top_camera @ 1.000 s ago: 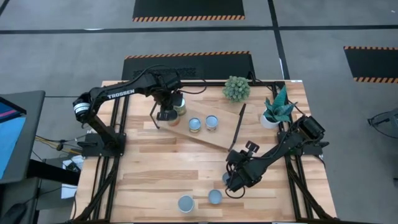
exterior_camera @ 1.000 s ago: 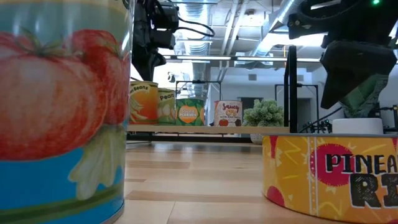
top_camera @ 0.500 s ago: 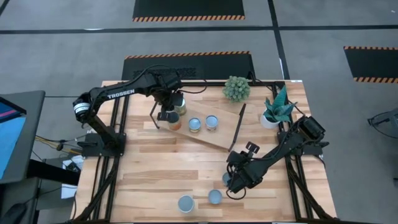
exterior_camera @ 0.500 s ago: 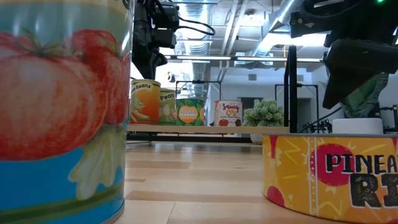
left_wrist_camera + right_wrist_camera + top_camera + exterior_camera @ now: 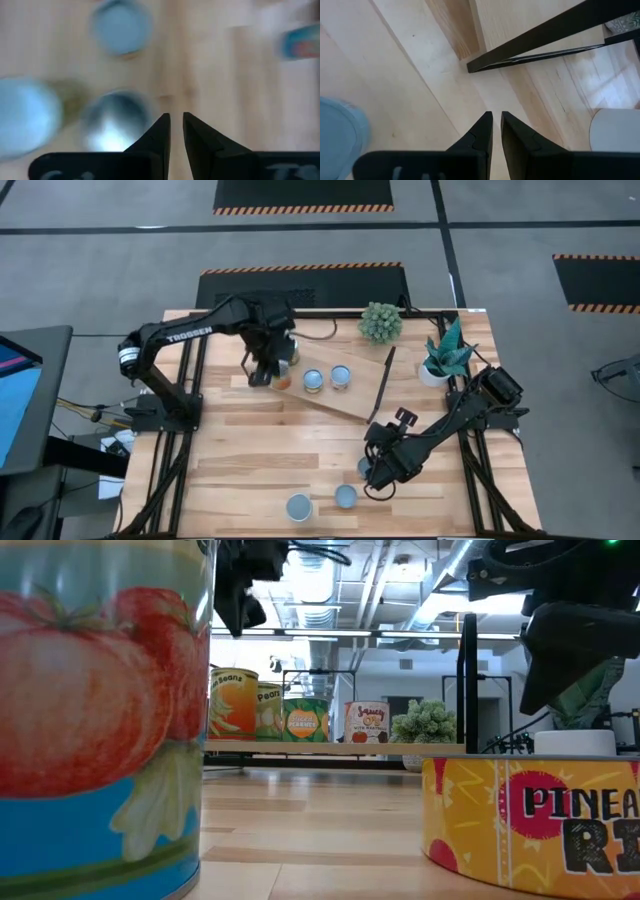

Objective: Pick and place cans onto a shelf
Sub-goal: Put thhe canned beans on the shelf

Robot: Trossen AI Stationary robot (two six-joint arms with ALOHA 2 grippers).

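Note:
The shelf [image 5: 340, 402] is a light wood board on black rod legs, lying aslant at the table's far middle. Several cans stand on it: an orange one [image 5: 283, 381], two with blue-grey tops [image 5: 314, 380] [image 5: 341, 376], and in the low view a row of labelled cans [image 5: 232, 703] [image 5: 305, 720] [image 5: 367, 721]. My left gripper [image 5: 260, 370] hangs shut and empty above the shelf's left end; its wrist view [image 5: 175, 120] shows blurred can tops [image 5: 121, 26] below. Three cans [image 5: 299, 507] [image 5: 346, 497] [image 5: 364, 468] stand near the table's front. My right gripper [image 5: 375, 476] is part open and empty beside the third.
A round green plant [image 5: 380, 322] and a leafy plant in a white pot [image 5: 440, 360] stand at the far right. A black shelf leg [image 5: 545, 37] crosses in front of my right gripper. In the low view a tomato can [image 5: 100, 720] and a pineapple can [image 5: 530, 825] stand close by.
My left gripper has gone up, still near the orange can at the shelf's left end, and a little toward the table's front edge. The cans on the shelf have stayed in place.

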